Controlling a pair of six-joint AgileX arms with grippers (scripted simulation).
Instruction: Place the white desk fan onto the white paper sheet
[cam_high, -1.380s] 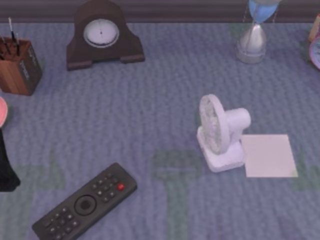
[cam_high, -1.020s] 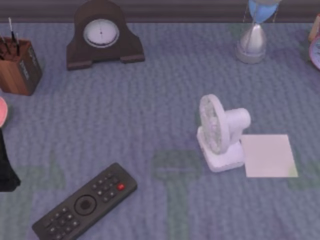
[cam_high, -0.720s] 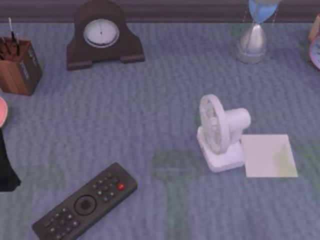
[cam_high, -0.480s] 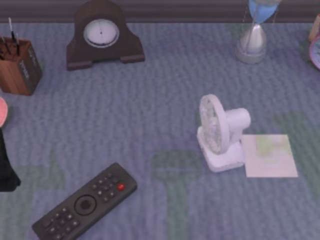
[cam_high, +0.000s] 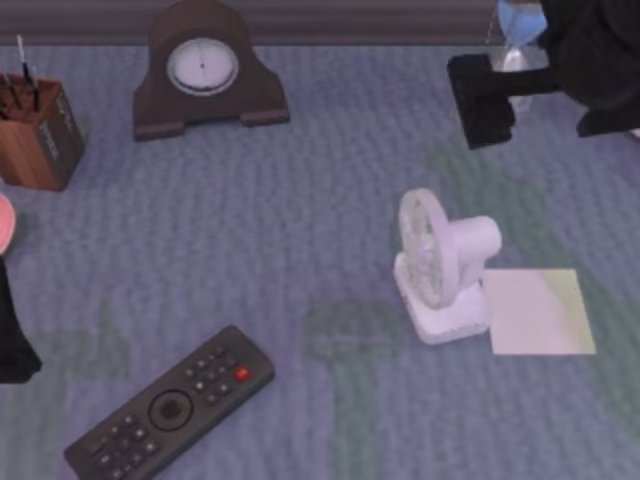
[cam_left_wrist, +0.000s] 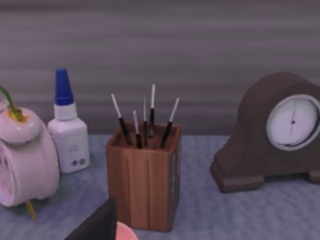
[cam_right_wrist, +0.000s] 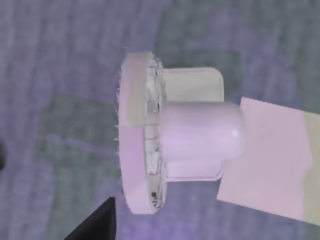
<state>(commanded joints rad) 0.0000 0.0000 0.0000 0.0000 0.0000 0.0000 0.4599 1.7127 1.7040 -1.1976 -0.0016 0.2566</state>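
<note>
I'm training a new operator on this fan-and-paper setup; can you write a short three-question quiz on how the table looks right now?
1. True or false: the white desk fan already stands fully on the white paper sheet.
2. Multiple choice: which item lies nearest the top view's bottom left corner? A) the mantel clock B) the remote control C) the pen holder
3. Fill in: in the top view, the right hand is above the table's far ______ corner.

Key
1. False. The fan's base sits on the cloth beside the sheet's left edge.
2. B
3. right. The left arm sits at the table's left edge.
</note>
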